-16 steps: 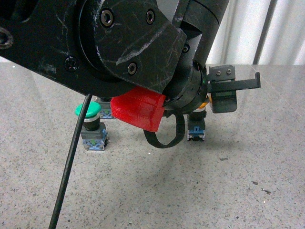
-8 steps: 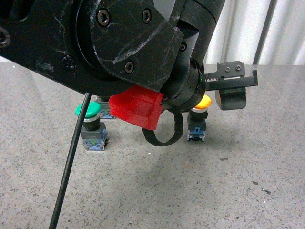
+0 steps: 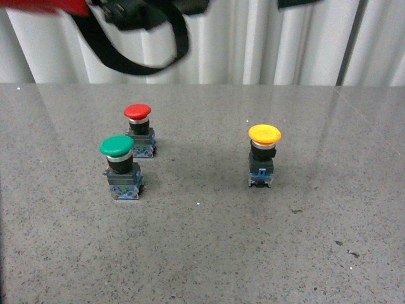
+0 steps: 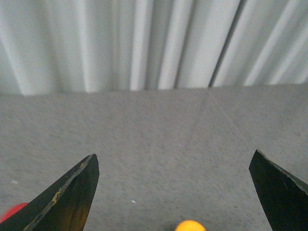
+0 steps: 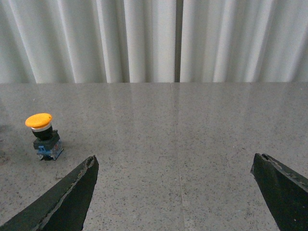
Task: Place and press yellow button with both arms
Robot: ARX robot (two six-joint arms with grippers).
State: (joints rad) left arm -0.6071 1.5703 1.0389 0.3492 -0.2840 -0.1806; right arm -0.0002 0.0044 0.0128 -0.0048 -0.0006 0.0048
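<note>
Curtain (image 3: 253,44): white, pleated, runs across the whole far side behind the table

Table (image 3: 209,253): grey speckled stone-look top, a few dark specks near right

Arms: front view catches only bits at the upper edge, in front of the curtain: a blurred red part (image 3: 47,6) far left and a black cable loop (image 3: 144,47) hanging next to it. Can't tell which arm they belong to

Left gripper (image 4: 174,155): two black fingers (image 4: 65,202) spread wide, nothing between them, only bare table, curtain and a slice of the yellow cap in view. Clear of the table, touching nothing

Right gripper (image 5: 174,158): same story, fingers (image 5: 67,202) wide apart, holding nothing, clear of the surface

Yellow button (image 3: 264,155): upright on the table, right of centre, mid depth. Yellow mushroom cap on top, silver collar, black body, blue base sitting flat on the table. Standing free, neither gripper touching it. Well apart from the other two switches. Right wrist view shows it whole, off to the side of that gripper's fingers and beyond them, not between them. Left wrist view shows only a blurred slice of the cap at the frame edge, in the gap between the fingers

Green button (image 3: 120,166): upright, left side, nearest of the three

Red button (image 3: 139,130): upright, just behind the green one and slightly right. Can't tell if the two bases touch. A red blur at the edge of the left wrist view beside one finger, too soft to say more
</note>
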